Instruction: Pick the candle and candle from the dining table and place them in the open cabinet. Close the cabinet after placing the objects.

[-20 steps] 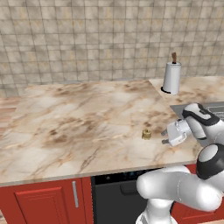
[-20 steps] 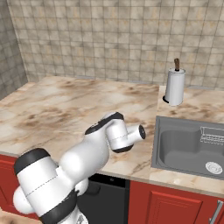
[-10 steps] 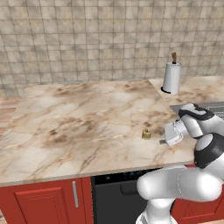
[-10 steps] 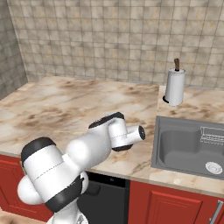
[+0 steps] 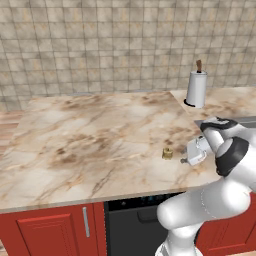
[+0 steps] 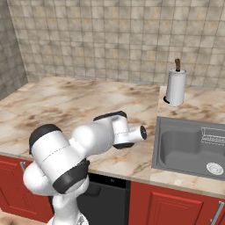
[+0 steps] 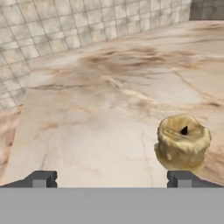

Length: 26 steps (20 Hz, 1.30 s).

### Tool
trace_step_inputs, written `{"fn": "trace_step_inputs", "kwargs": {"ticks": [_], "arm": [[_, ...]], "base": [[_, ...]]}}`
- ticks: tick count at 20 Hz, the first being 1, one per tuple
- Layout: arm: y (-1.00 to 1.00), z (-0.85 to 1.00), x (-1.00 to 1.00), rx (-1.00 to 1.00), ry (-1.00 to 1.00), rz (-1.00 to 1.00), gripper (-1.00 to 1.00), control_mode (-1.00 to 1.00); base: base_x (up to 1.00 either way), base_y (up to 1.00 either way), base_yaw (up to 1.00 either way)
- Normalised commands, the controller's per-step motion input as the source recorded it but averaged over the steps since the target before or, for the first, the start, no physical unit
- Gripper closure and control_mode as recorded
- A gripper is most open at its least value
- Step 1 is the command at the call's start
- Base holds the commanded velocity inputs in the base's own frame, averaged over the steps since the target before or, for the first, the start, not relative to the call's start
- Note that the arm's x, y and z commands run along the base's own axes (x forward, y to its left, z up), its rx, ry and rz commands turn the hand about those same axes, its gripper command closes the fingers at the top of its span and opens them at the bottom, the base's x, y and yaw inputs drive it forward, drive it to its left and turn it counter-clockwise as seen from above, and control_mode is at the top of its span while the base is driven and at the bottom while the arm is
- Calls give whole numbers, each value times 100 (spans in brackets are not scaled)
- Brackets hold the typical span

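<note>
A squat brass-gold candle (image 5: 167, 153) stands on the dining table (image 5: 90, 135), a marbled beige top, near its front edge. My gripper (image 5: 184, 160) hovers low just right of it, jaws open and empty, pointing toward the candle. In the hand view the candle (image 7: 183, 142) sits close ahead, just above the right fingertip (image 7: 181, 178) and off to the right of the gripper (image 7: 111, 179) centre. The table (image 7: 87, 109) stretches away to the tiled wall. The cabinet is out of view.
A white paper-towel roll (image 5: 196, 89) (image 6: 176, 87) stands at the back right near the wall. A steel sink (image 6: 189, 147) lies right of the arm. Red cupboards (image 5: 45, 230) and a black appliance front (image 5: 137, 212) sit below the table edge.
The hand has stayed beside the candle with its jaws open. The arm's lower links have swung a little behind it. The candle has not moved.
</note>
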Motion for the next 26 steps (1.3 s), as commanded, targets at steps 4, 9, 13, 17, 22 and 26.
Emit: {"fn": "trace_step_inputs", "kwargs": {"ticks": [4,9,13,17,22,26], "arm": [[-12,-15,17,0,1,0,-100,-100],[-2,-21,14,0,1,0,-100,-100],[0,-22,18,0,2,0,-100,-100],[0,-17,17,0,1,0,-100,-100],[-5,-10,20,0,1,0,-100,-100],[-7,-10,19,0,0,0,-100,-100]], "base": [[0,0,0],[0,0,0],[0,0,0],[0,0,0],[0,0,0],[0,0,0]]}}
